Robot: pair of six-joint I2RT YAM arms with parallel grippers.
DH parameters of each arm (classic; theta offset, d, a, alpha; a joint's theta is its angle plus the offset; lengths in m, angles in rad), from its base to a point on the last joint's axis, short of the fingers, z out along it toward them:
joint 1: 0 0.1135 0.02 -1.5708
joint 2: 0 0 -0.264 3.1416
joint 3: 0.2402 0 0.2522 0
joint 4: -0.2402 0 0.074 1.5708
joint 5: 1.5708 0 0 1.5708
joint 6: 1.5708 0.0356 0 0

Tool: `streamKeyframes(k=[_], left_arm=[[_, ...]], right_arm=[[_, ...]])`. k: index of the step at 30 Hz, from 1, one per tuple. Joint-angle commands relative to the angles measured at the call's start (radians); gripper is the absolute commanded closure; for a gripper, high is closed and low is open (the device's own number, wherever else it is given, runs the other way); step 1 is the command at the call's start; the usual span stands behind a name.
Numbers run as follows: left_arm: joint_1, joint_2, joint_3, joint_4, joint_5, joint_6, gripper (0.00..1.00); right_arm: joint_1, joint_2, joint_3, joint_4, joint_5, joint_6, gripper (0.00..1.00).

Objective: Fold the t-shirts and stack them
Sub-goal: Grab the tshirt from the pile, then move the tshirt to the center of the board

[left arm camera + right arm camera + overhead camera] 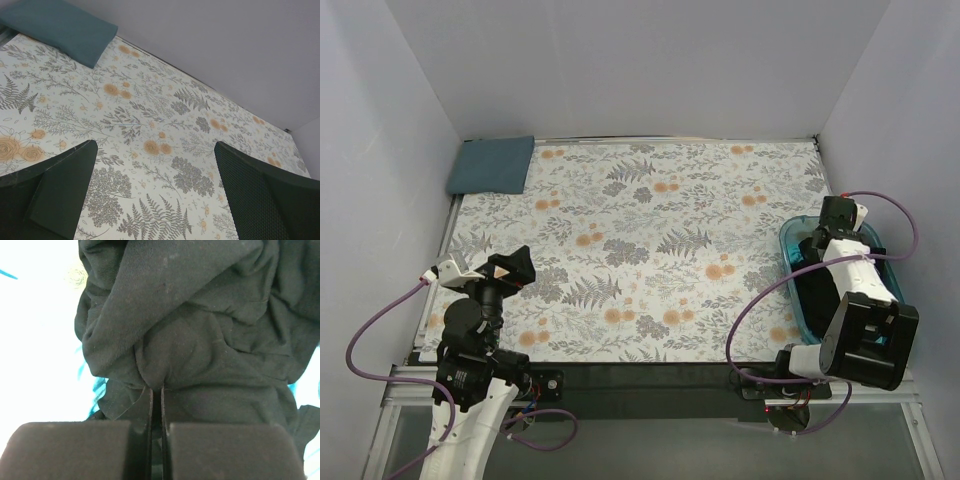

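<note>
A crumpled black t-shirt (200,315) fills the right wrist view. My right gripper (156,390) is shut on a fold of it, the jaws nearly touching with cloth pinched at their tips. From above, that gripper (817,245) reaches down into the teal tub (788,248) at the right, where the black t-shirt (815,290) lies. A slate blue-grey t-shirt (492,165), (60,27) lies folded flat at the far left corner. My left gripper (510,268), (155,200) hovers open over the near left of the table with nothing between its fingers.
The floral table cloth (650,250) covers the table between white walls on three sides. The tub sits at the right edge beside the right arm's base. Purple cables loop from both arms near the front edge.
</note>
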Motion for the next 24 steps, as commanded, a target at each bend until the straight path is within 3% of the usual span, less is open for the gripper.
streamKeyframes(k=[1,7,16,19,24], left_arm=[[-0.007,-0.002,0.0,0.0,0.002,0.01,0.02],[-0.011,0.004,0.002,0.0,0.0,0.008,0.02],[-0.013,0.015,0.003,0.0,-0.003,0.005,0.02],[-0.013,0.018,0.003,0.0,-0.005,0.005,0.02],[-0.013,0.026,0.005,0.0,-0.005,0.004,0.02]], right_arm=[[-0.004,-0.069,-0.001,0.012,0.007,-0.003,0.99],[0.0,-0.181,0.1,-0.031,-0.096,-0.035,0.99],[0.066,-0.244,0.448,-0.12,-0.231,-0.08,0.99],[0.155,-0.209,0.585,-0.129,-0.317,-0.087,0.99],[0.438,-0.095,0.803,-0.123,-0.387,-0.091,0.99]])
